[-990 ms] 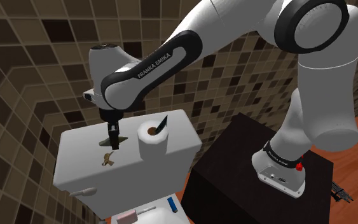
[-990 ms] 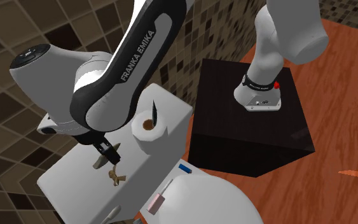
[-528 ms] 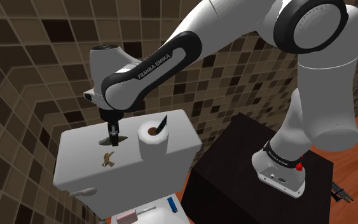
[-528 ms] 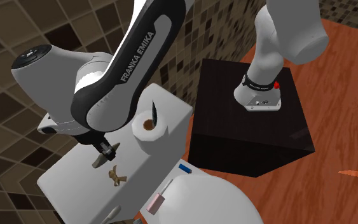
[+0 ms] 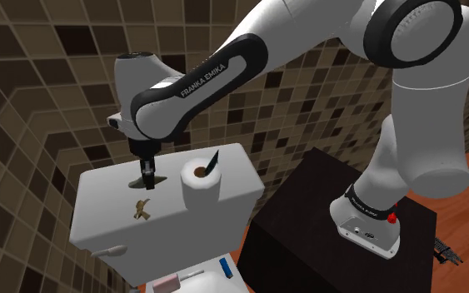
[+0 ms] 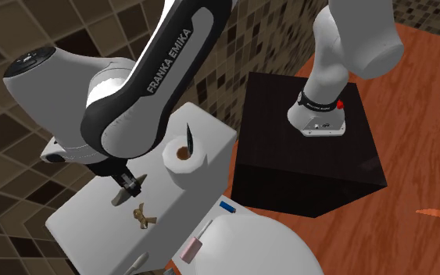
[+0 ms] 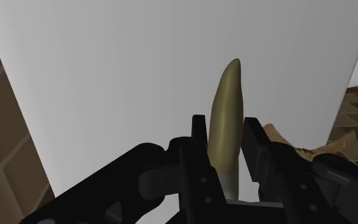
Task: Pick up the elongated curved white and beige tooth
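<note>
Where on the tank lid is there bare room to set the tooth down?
Bare lid lies between the small brown piece and the lid's edge at the shoulder view's left, and beyond the paper roll toward the stand. Crowded where gripper, tooth and brown piece cluster.

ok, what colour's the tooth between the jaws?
Olive-beige, fading to paler grey-white at the thick end of the tooth. It shows best in the wrist view.

Bathroom corner. Walls (image 5: 41, 75) are brown/tan mosaic tile: big tiles at 9 o'clock in the shoulder view, small ones at 1. White toilet tank (image 5: 99, 212) at 8. In the second exterior view, toilet lid (image 6: 265, 246) at 6, reddish wood floor (image 6: 421, 101) at 3.
</note>
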